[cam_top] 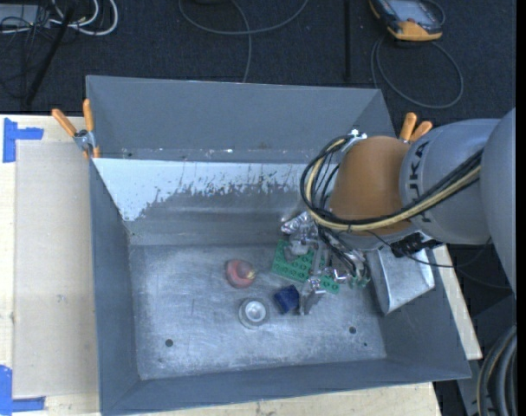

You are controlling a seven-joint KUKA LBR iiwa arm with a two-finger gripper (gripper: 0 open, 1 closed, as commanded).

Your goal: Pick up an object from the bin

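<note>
My gripper is low over the bin floor, right of the middle, with green circuit boards on its body. A small dark blue object lies on the floor right against its left side; I cannot make out whether it is gripped. To the left of that rests a round, shiny silver thing. A pinkish-red rounded object lies a little farther back and to the left.
The arm with its orange cover and cables comes in over the bin's right wall. The bin's sloped walls rise steeply at the back and right, close to the gripper. Bare grey floor stretches across the left half and the front.
</note>
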